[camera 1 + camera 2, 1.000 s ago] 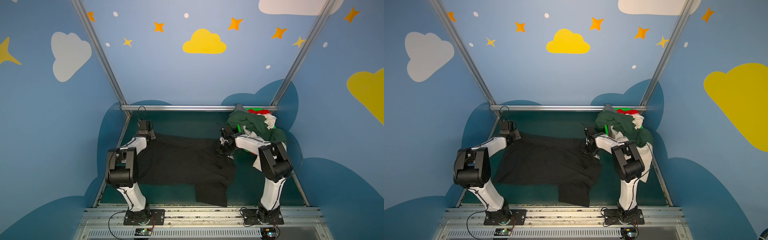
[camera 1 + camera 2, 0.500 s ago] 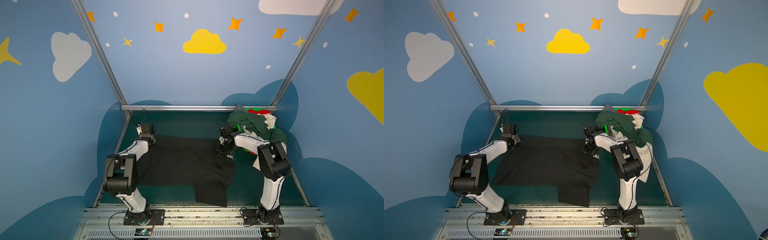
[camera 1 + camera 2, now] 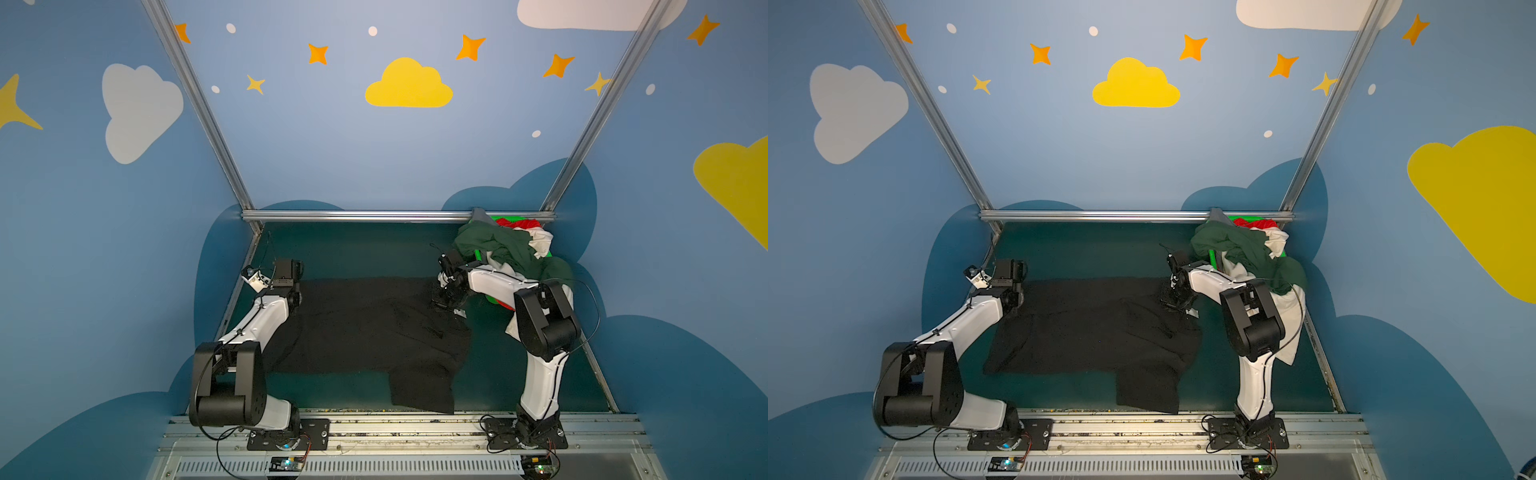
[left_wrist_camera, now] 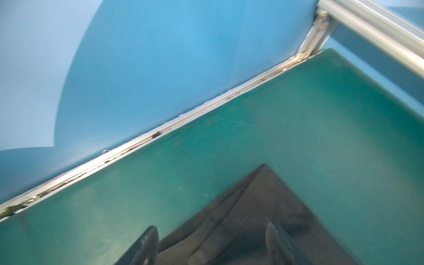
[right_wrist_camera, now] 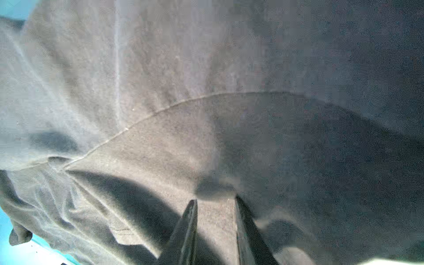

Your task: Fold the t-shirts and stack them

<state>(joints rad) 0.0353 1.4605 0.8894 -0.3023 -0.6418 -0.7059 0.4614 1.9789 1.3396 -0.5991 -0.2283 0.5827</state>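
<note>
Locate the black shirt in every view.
Top view: black shirt spread flat, centre.
Top view: same place.
Left wrist: one corner, at the open left hand.
Right wrist: fills nearly the whole picture; right hand pinches a fold.
Shared landmark: teal mat.

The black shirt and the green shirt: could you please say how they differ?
The black shirt lies spread out on the table; the green shirt is crumpled on the basket. The right gripper pinches the black shirt, not the green shirt. Both are plain, dark cloth.
</note>
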